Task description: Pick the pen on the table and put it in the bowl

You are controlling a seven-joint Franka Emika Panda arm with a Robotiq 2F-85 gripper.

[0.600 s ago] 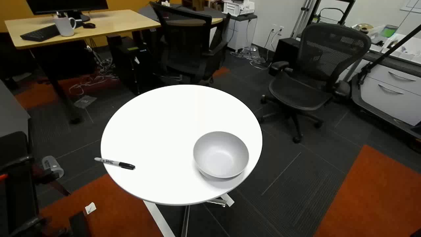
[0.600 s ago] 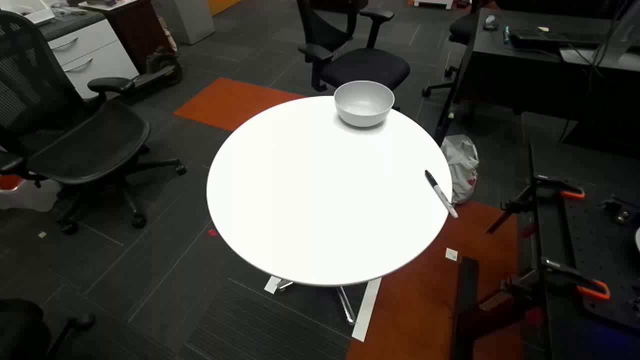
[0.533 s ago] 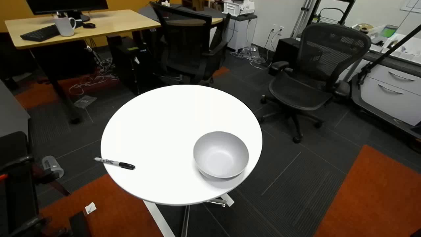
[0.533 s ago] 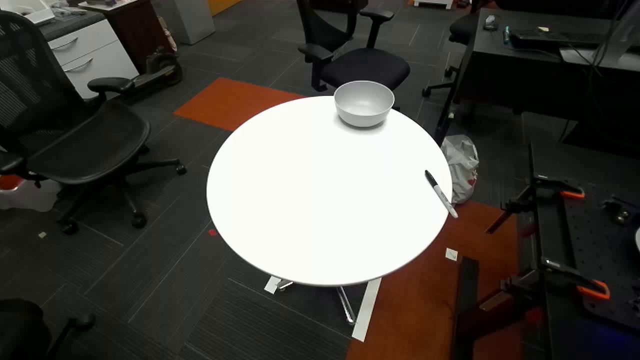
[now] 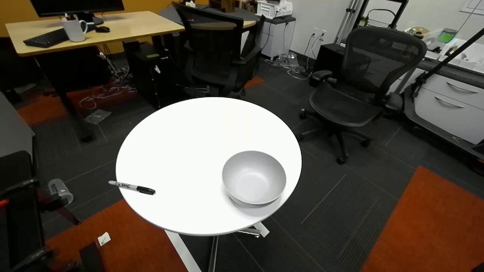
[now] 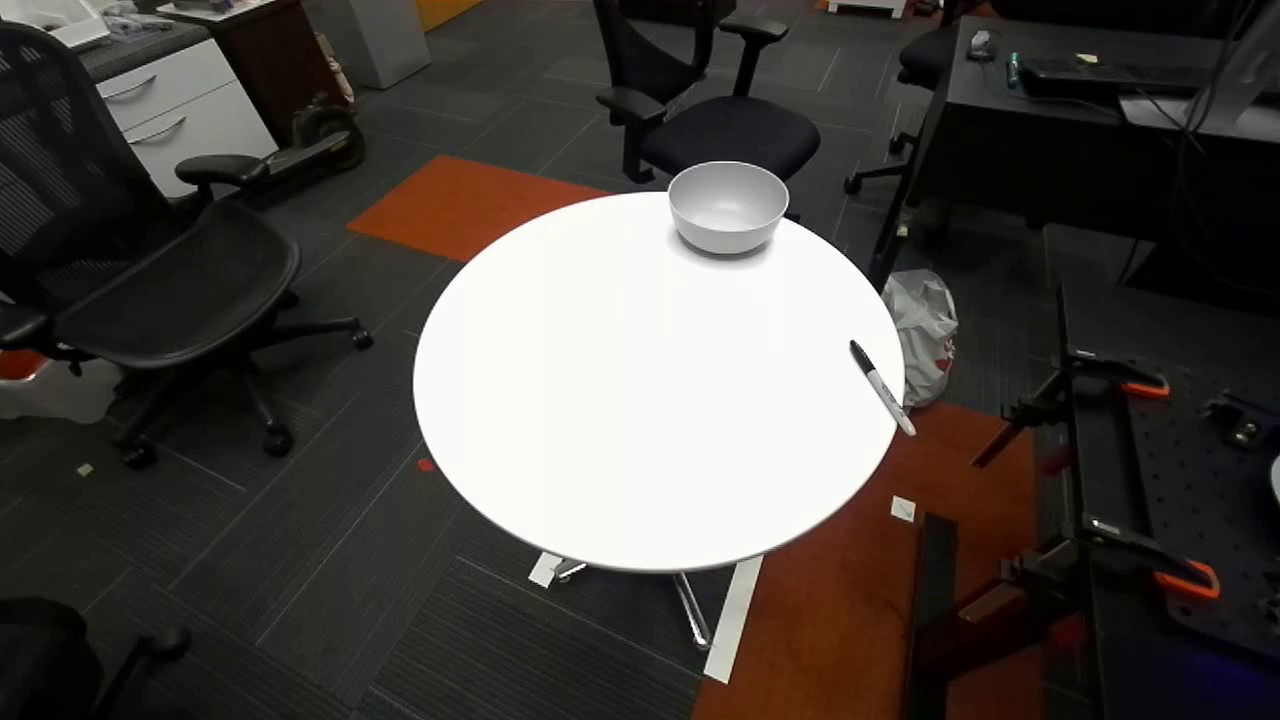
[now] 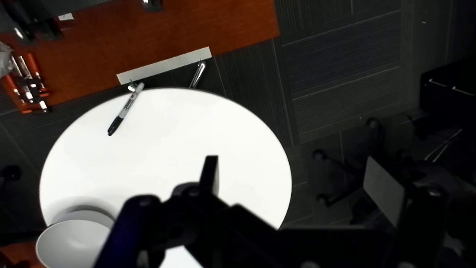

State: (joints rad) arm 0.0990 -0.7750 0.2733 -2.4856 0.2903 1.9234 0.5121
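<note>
Past the table (image 5: 189, 151) edge, pen (image 5: 132, 187) end jutting, free room toward the bowl (image 5: 253, 178), jaws wide apart.

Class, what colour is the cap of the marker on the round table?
Black. The marker shows its cap best in an exterior view.

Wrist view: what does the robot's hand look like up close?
The hand is black, with blocky and rounded parts and two fingers; one shows a flat grey pad. A bluish sheen tints part of it. Much is dark and blurred: I see no cables or lettering. The arm is out of sight.
</note>
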